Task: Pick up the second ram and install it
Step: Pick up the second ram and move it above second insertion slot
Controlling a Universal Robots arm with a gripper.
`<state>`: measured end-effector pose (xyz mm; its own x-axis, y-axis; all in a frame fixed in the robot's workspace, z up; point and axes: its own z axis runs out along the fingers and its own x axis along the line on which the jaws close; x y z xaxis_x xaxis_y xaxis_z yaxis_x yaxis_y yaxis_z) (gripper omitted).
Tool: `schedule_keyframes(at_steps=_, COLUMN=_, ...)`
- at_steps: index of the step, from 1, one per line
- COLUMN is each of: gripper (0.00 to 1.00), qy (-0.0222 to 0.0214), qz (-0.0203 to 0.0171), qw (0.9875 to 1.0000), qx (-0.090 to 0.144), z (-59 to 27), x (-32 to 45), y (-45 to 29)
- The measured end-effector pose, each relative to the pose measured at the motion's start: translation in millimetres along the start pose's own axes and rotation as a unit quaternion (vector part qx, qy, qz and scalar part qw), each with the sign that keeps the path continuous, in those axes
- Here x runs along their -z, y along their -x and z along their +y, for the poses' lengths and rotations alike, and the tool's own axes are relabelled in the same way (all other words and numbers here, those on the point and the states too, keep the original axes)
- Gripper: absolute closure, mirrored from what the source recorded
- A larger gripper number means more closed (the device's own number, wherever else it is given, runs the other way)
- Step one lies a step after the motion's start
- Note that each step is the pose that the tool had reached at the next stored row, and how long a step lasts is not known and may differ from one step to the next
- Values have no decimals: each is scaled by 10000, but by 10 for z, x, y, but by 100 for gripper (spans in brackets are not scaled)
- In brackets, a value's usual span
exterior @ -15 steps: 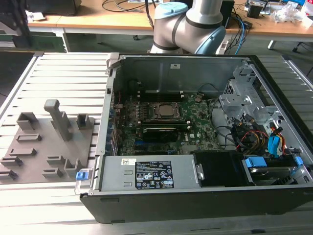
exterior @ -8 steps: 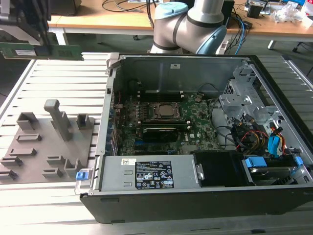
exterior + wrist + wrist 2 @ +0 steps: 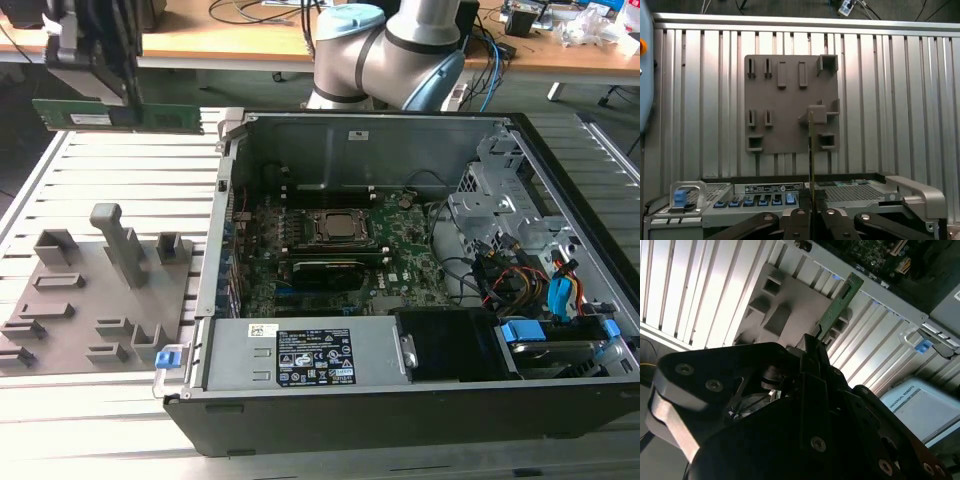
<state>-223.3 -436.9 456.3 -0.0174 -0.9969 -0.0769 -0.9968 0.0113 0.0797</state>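
Case of black sheet metal (image 3: 400, 425), lid off, lies nearest on the ribbed aluminium table (image 3: 100, 420), its green motherboard (image 3: 410, 255) exposed. At the exterior view's left sits a grey moulded fixture plate (image 3: 60, 300) with slots and posts. Farther back, the dark gripper (image 3: 125, 95) pinches the second ram (image 3: 160, 118), a flat green stick with a white label, near mid-length, level above the table.

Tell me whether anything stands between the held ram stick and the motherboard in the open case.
The gripper holds the second ram in the air, to the exterior view's left of the case. Only the case's side wall lies between it and the motherboard; the case top is open.
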Motion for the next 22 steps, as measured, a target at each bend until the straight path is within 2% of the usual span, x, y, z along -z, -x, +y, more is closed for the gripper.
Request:
schedule_keyframes(at_steps=5, gripper=86, qy=36, qz=1, qw=10000, qx=-2, z=-331, x=-121, y=15)
schedule_keyframes(at_steps=6, gripper=86, qy=42, qz=3, qw=10000, qx=-4, z=-458, x=-135, y=44)
schedule_keyframes(at_steps=8, gripper=86, qy=44, qz=4, qw=10000, qx=-4, z=-589, x=-150, y=64)
schedule_keyframes(at_steps=17, gripper=86, qy=45, qz=4, qw=10000, qx=-4, z=-849, x=-186, y=90)
schedule_keyframes(at_steps=18, gripper=86, qy=45, qz=5, qw=10000, qx=-3, z=-930, x=-191, y=110)
schedule_keyframes(at_steps=22, gripper=86, qy=45, qz=4, qw=10000, qx=-4, z=-1024, x=-202, y=138)
